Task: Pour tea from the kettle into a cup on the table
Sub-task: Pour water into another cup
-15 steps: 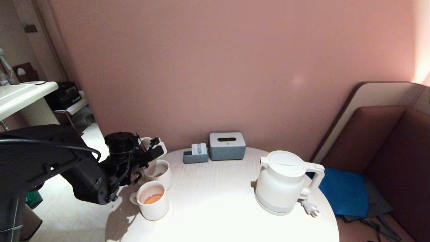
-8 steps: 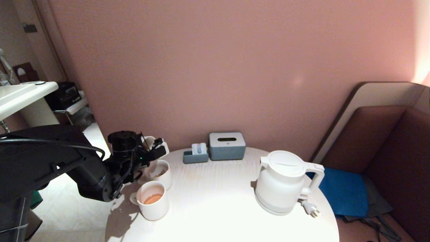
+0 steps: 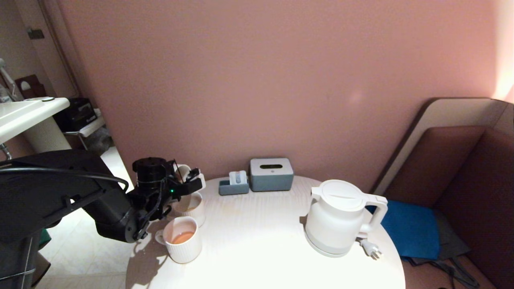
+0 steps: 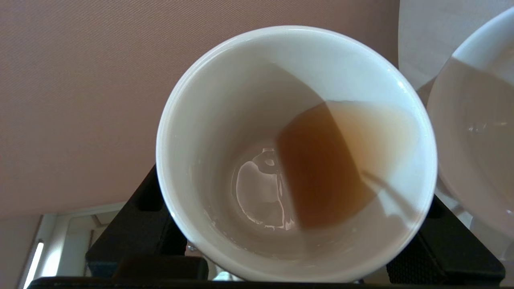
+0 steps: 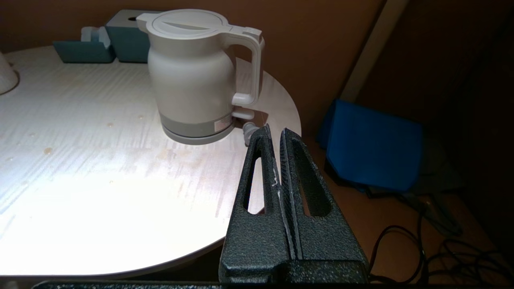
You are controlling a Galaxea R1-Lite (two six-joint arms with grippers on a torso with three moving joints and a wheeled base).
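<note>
My left gripper (image 3: 189, 181) is shut on the small smooth white cup (image 3: 184, 171) at the table's (image 3: 257, 224) far left edge, just above the rear ribbed mug (image 3: 193, 208). In the left wrist view the cup (image 4: 225, 100) is tipped, and its tea (image 4: 321, 168) lies pooled against the side nearest that mug's rim (image 4: 461, 132). The front ribbed mug (image 3: 182, 245) also holds tea (image 3: 182, 237). On the table's right side the white kettle (image 3: 339, 216) stands upright on its base, lid down. My right gripper (image 5: 275, 134) is shut and empty, low beside the table edge near the kettle (image 5: 192, 76); the head view does not show it.
A grey-blue tissue box (image 3: 271, 174) and a small blue holder (image 3: 233, 185) stand at the table's back edge. The kettle's plug (image 3: 371, 249) lies by its base. A bench with a blue cushion (image 3: 409, 230) sits to the right, and a pink wall is behind.
My left arm has carried the cup a little to the right, further over the rear ribbed mug. Kettle and mugs have not moved.
</note>
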